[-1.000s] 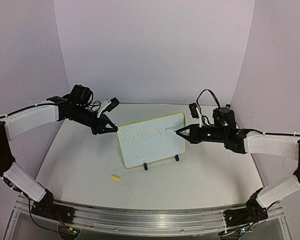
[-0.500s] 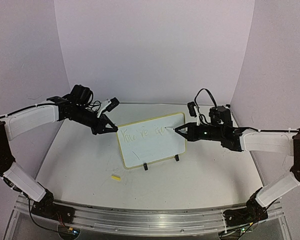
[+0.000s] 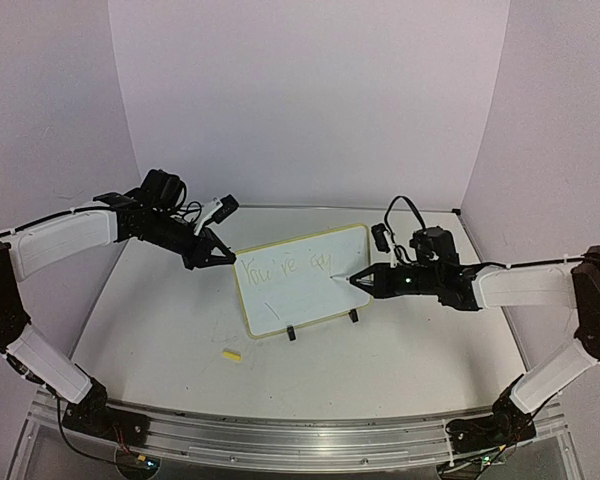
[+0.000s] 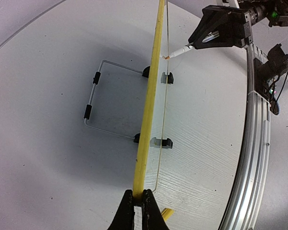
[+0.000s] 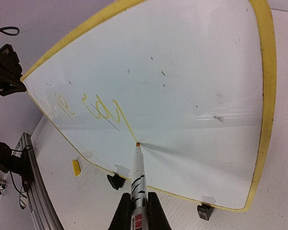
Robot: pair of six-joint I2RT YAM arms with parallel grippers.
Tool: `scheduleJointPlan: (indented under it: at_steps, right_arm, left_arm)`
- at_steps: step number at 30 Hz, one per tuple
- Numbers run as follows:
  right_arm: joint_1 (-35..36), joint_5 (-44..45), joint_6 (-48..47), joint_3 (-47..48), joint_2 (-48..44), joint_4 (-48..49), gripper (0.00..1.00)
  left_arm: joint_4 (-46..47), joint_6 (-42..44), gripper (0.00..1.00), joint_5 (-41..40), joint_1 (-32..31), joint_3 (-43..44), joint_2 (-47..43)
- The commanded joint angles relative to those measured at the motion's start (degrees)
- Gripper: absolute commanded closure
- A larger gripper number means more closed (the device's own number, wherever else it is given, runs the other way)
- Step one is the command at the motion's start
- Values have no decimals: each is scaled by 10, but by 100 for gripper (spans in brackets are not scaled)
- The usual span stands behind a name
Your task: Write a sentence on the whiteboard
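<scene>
The whiteboard (image 3: 302, 280) is standing near the middle of the table (image 3: 170, 320), leaning back on its two black clip feet (image 3: 291, 334), between the two arms. The left gripper (image 3: 228, 260) is pinching the yellow rim at the board's upper left corner, with its fingers pressed together on the edge. The right gripper (image 3: 362, 280) is closed around a marker (image 5: 138, 175), and the marker's tip is touching the white surface at the end of a long downward stroke. The sentence (image 5: 86, 108) is only partly written: a few faint yellow-green words are sitting on the upper line, and much of the board below is blank. To do this step well, I think the right arm should be pressing lightly and evenly, because the board is thin and is resting only on small feet. The left grip should be holding firm so that the board is not sliding or tipping back. The letters are pale, so slower strokes may be helping the ink. A small yellow piece (image 3: 232, 354) is lying on the table in front of the board.
</scene>
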Motion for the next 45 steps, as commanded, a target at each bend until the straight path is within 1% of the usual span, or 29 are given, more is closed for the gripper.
scheduleJointPlan:
  at_steps: [1, 7, 11, 22, 33, 45]
  right_arm:
    - [-4, 0, 8, -5, -7, 13, 100]
    - [-3, -31, 19, -1, -50, 28, 100]
    - [-3, -32, 22, 7, -71, 33, 100]
    - [-4, 0, 14, 31, -38, 48, 100]
    - [-4, 22, 18, 38, -24, 61, 100]
    - [-3, 76, 25, 10, -55, 51, 100]
  left_arm:
    - [-7, 27, 100, -20, -2, 3, 1]
    - [-6, 27, 100, -20, -2, 3, 1]
    - [-7, 27, 100, -20, -2, 3, 1]
    - [-7, 26, 100, -19, -2, 3, 3]
    - [-6, 26, 100, -19, -2, 3, 4]
    - [-6, 27, 100, -19, -2, 3, 3]
